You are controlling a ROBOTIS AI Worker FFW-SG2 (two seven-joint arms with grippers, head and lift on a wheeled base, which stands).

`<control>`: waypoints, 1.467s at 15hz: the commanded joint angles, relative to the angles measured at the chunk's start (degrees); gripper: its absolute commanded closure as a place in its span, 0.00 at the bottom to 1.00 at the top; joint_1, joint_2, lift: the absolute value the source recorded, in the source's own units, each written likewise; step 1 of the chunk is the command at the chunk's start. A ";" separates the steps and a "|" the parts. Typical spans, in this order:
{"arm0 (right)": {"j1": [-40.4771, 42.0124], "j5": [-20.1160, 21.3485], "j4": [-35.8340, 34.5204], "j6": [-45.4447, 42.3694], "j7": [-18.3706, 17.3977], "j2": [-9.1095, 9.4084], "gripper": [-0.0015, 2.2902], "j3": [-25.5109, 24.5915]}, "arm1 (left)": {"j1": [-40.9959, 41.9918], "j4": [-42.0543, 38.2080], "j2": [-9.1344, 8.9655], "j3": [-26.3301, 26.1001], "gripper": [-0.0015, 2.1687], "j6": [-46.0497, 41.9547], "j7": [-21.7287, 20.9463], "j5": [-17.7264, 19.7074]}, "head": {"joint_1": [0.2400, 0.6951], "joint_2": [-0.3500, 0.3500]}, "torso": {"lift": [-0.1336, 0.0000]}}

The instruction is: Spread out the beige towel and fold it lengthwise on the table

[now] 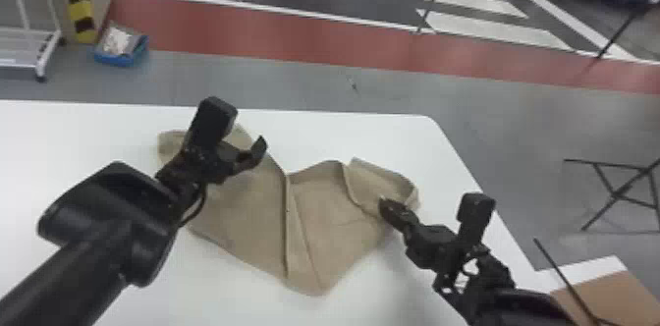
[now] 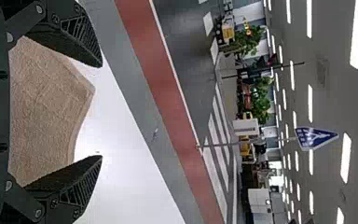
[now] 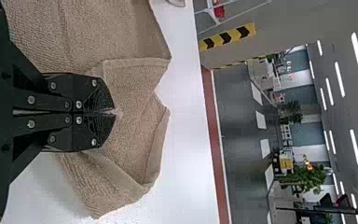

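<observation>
Head view: beige towel (image 1: 260, 212) lying rumpled on the white table (image 1: 73, 138), a ridged fold running down its middle, an overlapping flap showing at its right end. Left gripper (image 1: 250, 153) hovering over the towel's left part. Right gripper (image 1: 385, 203) sitting at the towel's right end, its arm coming in from the near right of the cloth. Blue container (image 1: 120, 52) resting on the floor, beyond the towel and to its left.

Left wrist view: fingers standing wide, holding nothing; towel lying beyond them, apart.

Right wrist view: fingers closing together on the towel, pinching a bit of cloth at the tips, loose folds spreading around them.
</observation>
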 commanded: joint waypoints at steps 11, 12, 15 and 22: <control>0.62 0.02 -0.59 -1.38 0.00 0.52 0.78 2.16 | -3.45 7.25 -0.16 0.61 0.14 7.29 -4.04 -2.75 | 1.00 0.04 | 0.07; 0.62 -0.07 -0.51 -1.38 0.00 0.52 0.78 2.16 | -3.37 7.25 -0.16 0.61 0.14 7.99 -4.21 -2.84 | 1.00 0.04 | 0.07; 0.18 -0.07 -0.07 -1.38 0.00 0.52 0.78 2.07 | -2.75 5.66 -0.16 0.70 0.17 9.75 -4.83 -3.11 | 1.00 0.04 | 0.07; -0.62 -0.07 0.81 -2.08 0.00 0.52 0.78 2.07 | -1.96 3.73 -0.16 1.05 0.50 10.63 -4.83 -3.28 | 1.00 0.04 | 0.07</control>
